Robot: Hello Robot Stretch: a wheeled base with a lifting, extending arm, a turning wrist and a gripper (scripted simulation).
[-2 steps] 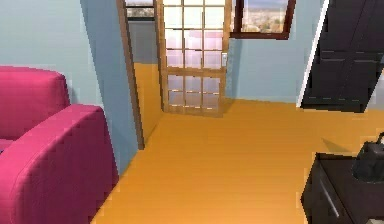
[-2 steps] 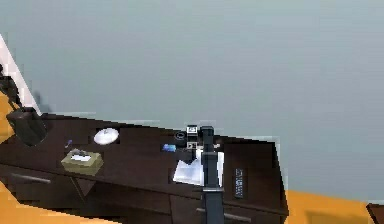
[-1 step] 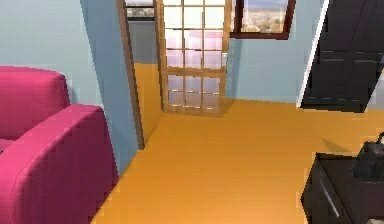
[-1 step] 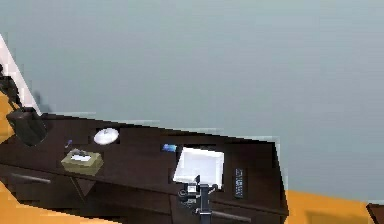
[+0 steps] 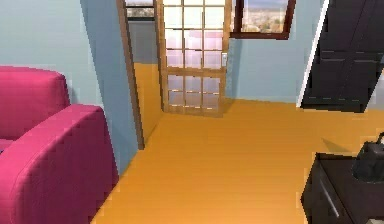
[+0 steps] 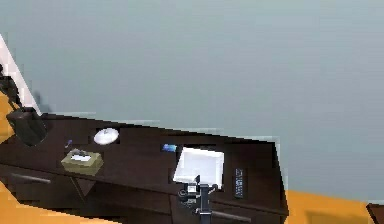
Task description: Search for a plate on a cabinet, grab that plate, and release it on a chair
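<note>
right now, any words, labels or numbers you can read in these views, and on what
No text can be read in either view.
Box on the dark cabinet: no legible print.
Remote: button marks too small to read.
Small blue item: too small to tell if it bears print.

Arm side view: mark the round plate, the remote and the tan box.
Round plate (image 6: 105, 137), arm side view, centre of its disc.
Remote (image 6: 239, 182), arm side view, middle of its body.
Tan box (image 6: 82, 161), arm side view, its top face.
</note>
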